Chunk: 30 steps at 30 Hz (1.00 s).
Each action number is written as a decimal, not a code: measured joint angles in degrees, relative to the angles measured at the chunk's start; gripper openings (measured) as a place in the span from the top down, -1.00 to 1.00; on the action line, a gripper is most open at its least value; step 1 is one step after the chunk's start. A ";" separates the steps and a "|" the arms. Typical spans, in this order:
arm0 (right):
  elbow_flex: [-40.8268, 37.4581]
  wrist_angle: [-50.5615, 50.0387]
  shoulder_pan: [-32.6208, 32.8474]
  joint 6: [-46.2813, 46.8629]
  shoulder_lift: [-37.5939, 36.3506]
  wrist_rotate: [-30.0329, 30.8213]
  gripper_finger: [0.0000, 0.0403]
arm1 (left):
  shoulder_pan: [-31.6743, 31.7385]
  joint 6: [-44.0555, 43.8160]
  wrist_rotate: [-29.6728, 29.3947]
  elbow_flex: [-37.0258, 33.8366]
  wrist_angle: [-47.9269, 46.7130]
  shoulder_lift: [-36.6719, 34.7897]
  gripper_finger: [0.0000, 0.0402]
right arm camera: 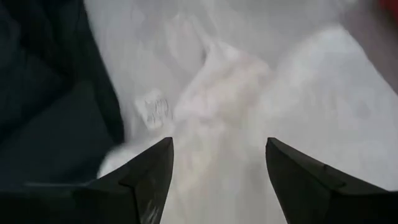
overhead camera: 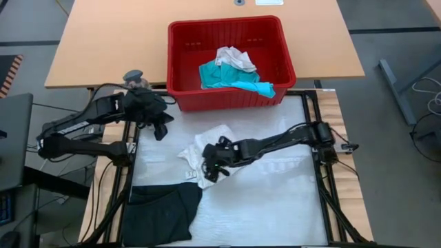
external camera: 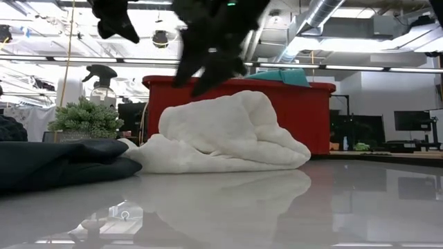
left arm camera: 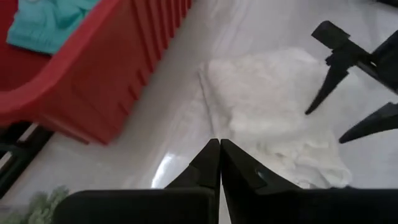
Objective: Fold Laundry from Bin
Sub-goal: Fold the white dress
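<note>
From above, we see the red bin (overhead camera: 231, 63) at the back of the table (overhead camera: 275, 200), with teal laundry (overhead camera: 234, 77) and a white piece (overhead camera: 234, 58) inside. The right gripper (overhead camera: 209, 167) is over a white cloth (overhead camera: 200, 146), fingers wide apart, holding nothing. The left gripper (overhead camera: 160, 128) waits near the bin, pinched together.

Down low, we see the white cloth (external camera: 221, 135) heaped beside a black cloth (external camera: 59, 162).

The left wrist shows its fingers (left arm camera: 211, 165) touching.

The right wrist shows its fingers (right arm camera: 155, 168) spread above the white cloth (right arm camera: 224, 93).
</note>
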 joint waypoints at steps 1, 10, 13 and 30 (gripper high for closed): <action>1.91 -2.34 -0.02 -0.09 1.71 0.67 -0.38 | -0.02 -0.34 -0.24 -0.02 0.01 -0.26 1.00; 19.51 -23.41 0.07 2.47 13.03 3.75 -0.25 | 0.00 -1.68 -0.58 -0.04 -0.73 -1.85 1.00; 23.88 -28.19 0.13 2.73 14.26 5.11 0.07 | 0.00 -1.70 -0.55 -0.04 -0.70 -1.81 1.00; 32.55 -23.64 -0.07 -3.23 13.75 4.32 0.91 | 0.00 -1.77 -0.55 -0.04 -0.62 -1.79 1.00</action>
